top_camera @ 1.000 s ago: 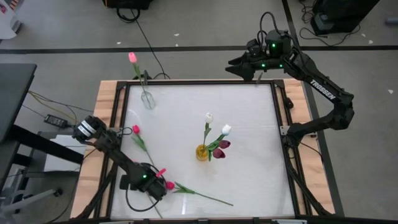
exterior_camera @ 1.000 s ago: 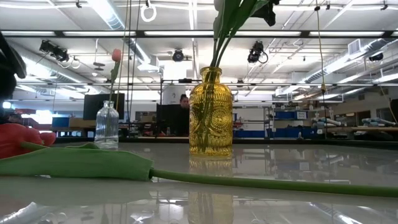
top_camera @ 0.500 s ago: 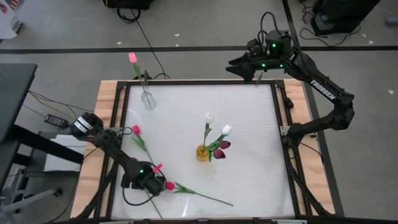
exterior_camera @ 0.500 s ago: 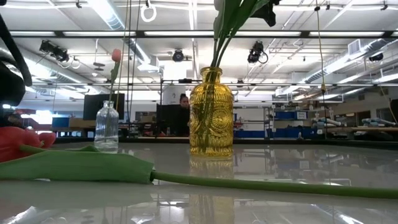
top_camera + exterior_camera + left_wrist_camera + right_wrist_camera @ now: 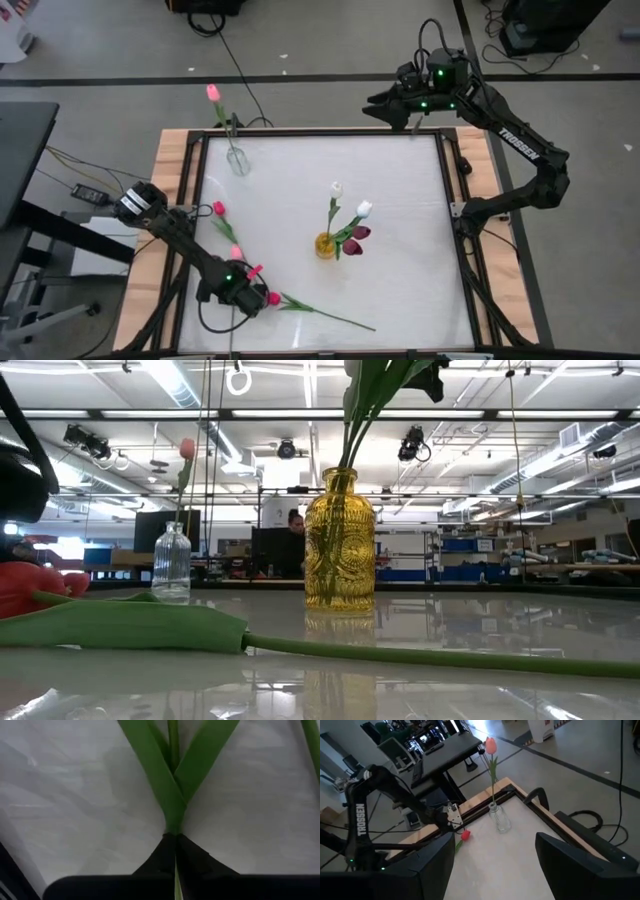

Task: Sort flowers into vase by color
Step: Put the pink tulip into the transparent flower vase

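**A:** What does the view from above show?
**B:** The left hand (image 5: 252, 297) is low by the front left corner of the counter (image 5: 400, 260), at a pink flower (image 5: 300, 304) lying flat. The yellow vase (image 5: 325, 245) near the middle holds white and dark flowers.

**A:** And the left wrist view?
**B:** The fingers (image 5: 160, 860) are pinched together on the green stem (image 5: 172, 815).

**A:** The other arm?
**B:** The right hand (image 5: 385, 108) waits over the back edge, fingers (image 5: 580, 865) apart. The clear vase (image 5: 500, 819) in the back left corner holds one pink flower.

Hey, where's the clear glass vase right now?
In the high view the clear glass vase stands near the table's far-left corner, holding one pink tulip, well apart from the yellow vase.
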You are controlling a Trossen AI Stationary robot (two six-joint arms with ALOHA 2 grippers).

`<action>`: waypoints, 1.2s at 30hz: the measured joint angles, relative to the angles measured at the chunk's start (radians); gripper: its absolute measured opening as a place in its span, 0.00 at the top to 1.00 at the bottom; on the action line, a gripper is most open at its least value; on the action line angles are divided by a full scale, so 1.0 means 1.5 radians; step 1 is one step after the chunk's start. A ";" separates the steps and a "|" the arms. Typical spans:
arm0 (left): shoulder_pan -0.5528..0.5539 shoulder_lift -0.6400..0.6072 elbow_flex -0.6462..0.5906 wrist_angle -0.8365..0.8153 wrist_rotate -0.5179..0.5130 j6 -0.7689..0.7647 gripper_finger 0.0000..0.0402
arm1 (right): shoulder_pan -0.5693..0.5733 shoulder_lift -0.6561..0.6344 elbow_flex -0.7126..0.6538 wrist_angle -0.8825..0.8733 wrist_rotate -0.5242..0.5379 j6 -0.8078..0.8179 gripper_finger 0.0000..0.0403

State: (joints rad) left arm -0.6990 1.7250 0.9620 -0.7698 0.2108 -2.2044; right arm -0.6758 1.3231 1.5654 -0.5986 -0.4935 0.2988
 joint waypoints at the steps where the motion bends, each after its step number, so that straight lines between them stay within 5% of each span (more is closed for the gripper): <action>1: 0.000 -0.005 0.007 -0.009 -0.005 0.000 0.98 | 0.000 0.000 0.000 0.000 0.001 -0.005 0.30; 12: 0.012 -0.129 0.126 -0.183 -0.206 0.057 0.98 | -0.001 0.000 0.000 0.020 0.004 -0.009 0.30; 17: 0.034 -0.188 0.157 -0.308 -0.367 0.128 0.98 | -0.001 0.000 0.000 0.020 0.019 -0.009 0.30; 22: 0.082 -0.251 0.160 -0.396 -0.602 0.259 0.98 | -0.001 0.000 0.000 0.020 0.020 -0.009 0.30; 28: 0.214 -0.299 0.160 -0.457 -0.813 0.404 0.98 | 0.001 0.000 0.000 0.020 0.036 -0.003 0.30; 31: 0.300 -0.334 0.160 -0.459 -0.843 0.467 0.98 | 0.001 0.000 0.000 0.020 0.039 0.009 0.30; 36: 0.438 -0.402 0.160 -0.354 -0.838 0.735 0.99 | 0.008 0.000 0.000 0.028 0.051 0.010 0.30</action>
State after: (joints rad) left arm -0.0419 1.1217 1.2022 -1.3007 -1.0461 -1.1025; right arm -0.6643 1.3231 1.5654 -0.5568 -0.4172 0.3145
